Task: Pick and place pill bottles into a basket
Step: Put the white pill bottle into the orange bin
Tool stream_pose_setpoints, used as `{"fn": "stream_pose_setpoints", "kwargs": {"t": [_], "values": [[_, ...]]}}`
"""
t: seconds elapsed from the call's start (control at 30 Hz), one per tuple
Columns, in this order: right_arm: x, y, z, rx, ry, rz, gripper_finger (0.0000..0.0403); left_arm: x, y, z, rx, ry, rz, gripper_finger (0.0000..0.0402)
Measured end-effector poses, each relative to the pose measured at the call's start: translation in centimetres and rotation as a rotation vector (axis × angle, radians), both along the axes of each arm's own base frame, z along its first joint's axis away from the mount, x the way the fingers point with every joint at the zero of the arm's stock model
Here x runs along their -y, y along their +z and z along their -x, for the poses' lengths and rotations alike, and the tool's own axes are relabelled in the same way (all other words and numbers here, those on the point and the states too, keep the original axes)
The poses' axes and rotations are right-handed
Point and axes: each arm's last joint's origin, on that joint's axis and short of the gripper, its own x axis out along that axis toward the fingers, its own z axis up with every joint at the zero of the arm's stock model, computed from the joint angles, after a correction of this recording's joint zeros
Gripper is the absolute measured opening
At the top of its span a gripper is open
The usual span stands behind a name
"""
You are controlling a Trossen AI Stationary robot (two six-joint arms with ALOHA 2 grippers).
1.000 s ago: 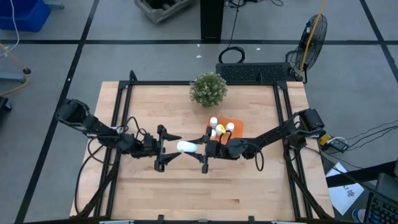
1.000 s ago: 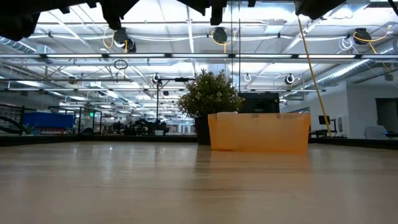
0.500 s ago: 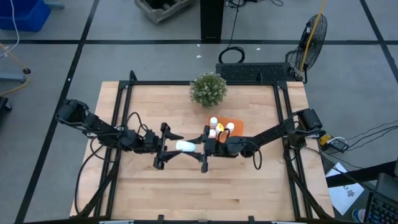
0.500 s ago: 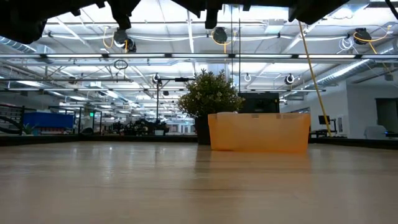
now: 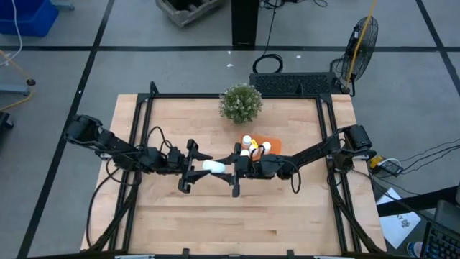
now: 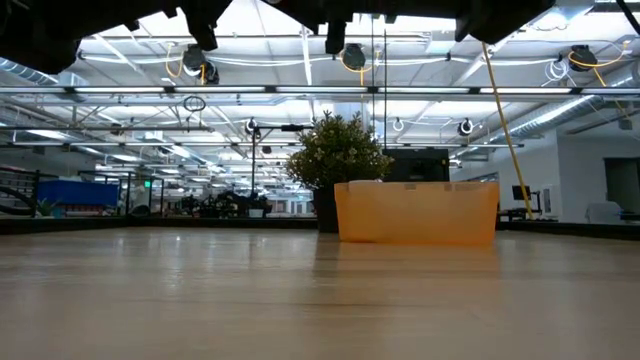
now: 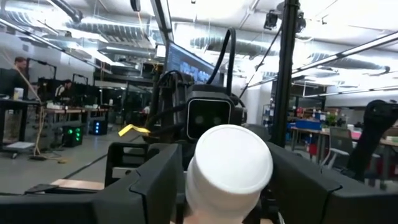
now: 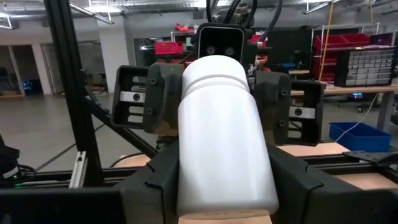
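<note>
Holding a pill bottle sideways in mid-air over the middle of the table, clamped in the right gripper by its body. Facing it head-on from the other side, the left gripper, fingers spread either side of the cap end, close but with a sliver of gap showing, so not clamped yet. Sitting just behind the right gripper, the orange basket, with three more white bottles standing up in it. Parked at the back edge of the table near the basket, a green potted plant. Seen from table height, only the basket's orange wall in front of the plant, both arms partly in sight overhead.
</note>
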Motion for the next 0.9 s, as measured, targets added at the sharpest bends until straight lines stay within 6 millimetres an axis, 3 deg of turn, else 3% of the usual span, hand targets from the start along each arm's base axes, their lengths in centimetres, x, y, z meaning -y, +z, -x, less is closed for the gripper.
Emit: {"fn": "stream_pose_setpoints", "kwargs": {"t": [0.47, 0.67, 0.73, 0.9], "values": [[0.3, 0.3, 0.0, 0.019, 0.04, -0.05, 0.0159, 0.2, 1.0, -0.8, 0.006, -0.015, -0.032, 0.018], [-0.1, 0.3, 0.1, 0.034, 0.04, 0.008, 0.0159, 0.3, 1.1, -1.1, -0.016, -0.029, -0.043, 0.0166], [-0.1, 0.3, 0.1, 0.033, 0.032, 0.018, 0.0181, 0.2, 1.1, -1.2, -0.018, -0.03, -0.036, 0.0166], [-0.6, 0.8, 0.5, 0.01, -0.006, 0.096, 0.0293, 0.0, 0.8, -1.3, -0.04, -0.023, -0.025, 0.0165]]}}
